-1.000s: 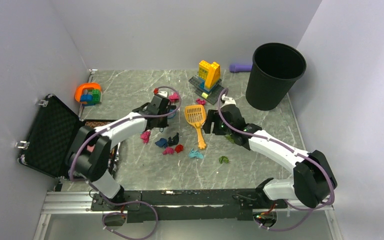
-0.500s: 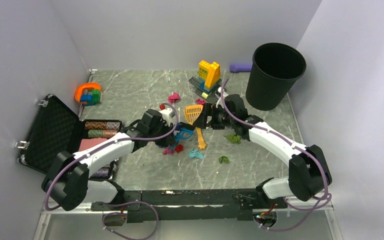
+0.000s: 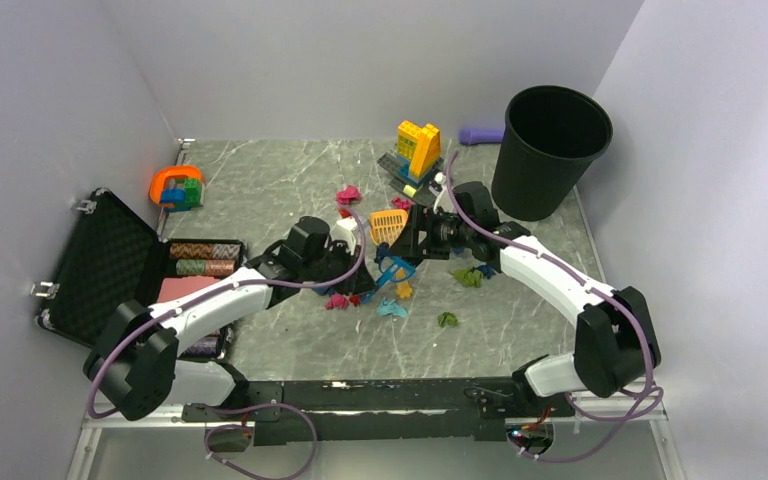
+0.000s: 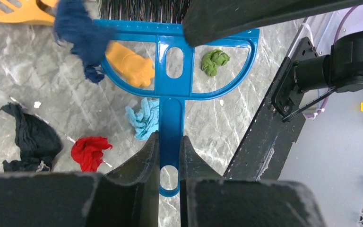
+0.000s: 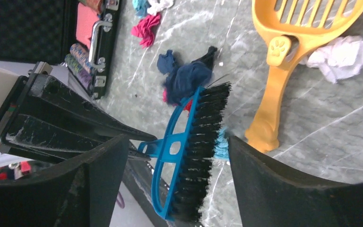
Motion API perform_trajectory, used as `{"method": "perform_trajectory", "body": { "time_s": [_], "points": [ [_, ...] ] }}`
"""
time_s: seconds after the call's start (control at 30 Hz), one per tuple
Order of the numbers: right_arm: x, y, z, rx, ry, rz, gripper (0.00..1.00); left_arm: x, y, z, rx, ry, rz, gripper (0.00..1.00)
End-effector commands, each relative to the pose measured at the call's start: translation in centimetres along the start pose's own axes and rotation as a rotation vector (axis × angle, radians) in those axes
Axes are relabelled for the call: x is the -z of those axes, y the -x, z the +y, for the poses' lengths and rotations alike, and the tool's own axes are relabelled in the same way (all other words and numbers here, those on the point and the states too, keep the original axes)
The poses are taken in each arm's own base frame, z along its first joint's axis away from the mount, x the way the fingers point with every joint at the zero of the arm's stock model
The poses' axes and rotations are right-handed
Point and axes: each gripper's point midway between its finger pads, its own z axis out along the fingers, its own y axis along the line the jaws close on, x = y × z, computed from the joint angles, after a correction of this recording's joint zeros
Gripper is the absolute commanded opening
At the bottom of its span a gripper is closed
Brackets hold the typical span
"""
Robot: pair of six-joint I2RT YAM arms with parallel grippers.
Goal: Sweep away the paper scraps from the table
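Several crumpled coloured paper scraps (image 4: 90,152) strewn mid-surface on grey marbled table (image 3: 260,180), blue plastic brush (image 4: 172,109) clamped by left gripper (image 4: 169,142), right gripper (image 5: 177,142) spread wide, nothing gripped.

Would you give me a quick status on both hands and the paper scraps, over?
Left hand shut on blue brush handle. Right hand open, close to the brush. Paper scraps loose on table. Orange scoop lying among them.

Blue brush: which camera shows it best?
The right wrist view: the whole blue brush shows clearly, bristles to handle. The left wrist view shows its handle pinched in the left gripper, with the bristles cut off. From above it is small and partly hidden.
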Motion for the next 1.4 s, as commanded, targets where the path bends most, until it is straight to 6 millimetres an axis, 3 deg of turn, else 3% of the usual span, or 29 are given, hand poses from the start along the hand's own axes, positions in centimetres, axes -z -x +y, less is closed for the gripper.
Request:
{"method": "perform_trajectory", "body": {
  "time_s": [0.0,0.23,0.6,0.73,0.83,0.9,0.93,1.0,1.13,1.27,1.37],
  "points": [
    [0.2,-0.7,1.7,-0.021,0.099,0.080,0.78,0.1,2.3,-2.1,-0.138,-0.063,-0.075,0.15],
    [-0.4,-2.1,1.6,-0.064,0.151,0.139,0.63,0.0,2.0,-1.5,-0.243,0.040,-0.048,0.16],
    [-0.7,-3.7,0.7,-0.080,0.146,0.197,0.56,0.5,2.8,-1.3,-0.320,0.119,-0.087,0.16],
    [-1.0,-4.3,0.3,-0.088,0.146,0.214,0.49,0.7,3.0,-1.9,-0.341,0.098,-0.100,0.16],
    [-1.0,-4.3,0.4,-0.084,0.153,0.212,0.36,0.8,3.0,-2.1,-0.346,0.086,-0.099,0.16],
    [-1.0,-4.2,0.6,-0.079,0.161,0.210,0.12,0.9,3.1,-2.3,-0.344,0.082,-0.109,0.18],
    [-0.9,-3.9,0.6,-0.075,0.153,0.198,0.00,1.0,3.2,-2.3,-0.331,0.086,-0.116,0.20],
    [-0.5,-3.2,0.6,-0.076,0.144,0.158,0.00,1.4,3.2,-2.4,-0.296,0.091,-0.130,0.32],
    [1.3,-1.1,0.7,-0.036,0.113,0.020,0.00,3.0,4.4,-3.0,-0.192,0.059,-0.193,0.66],
    [3.5,0.4,1.3,0.036,0.109,-0.119,0.00,5.4,6.4,-3.0,-0.014,-0.072,-0.273,0.74],
    [5.7,1.6,3.6,0.103,0.196,-0.247,0.00,7.2,7.9,-3.5,0.093,-0.178,-0.340,0.76]
  ]
}}
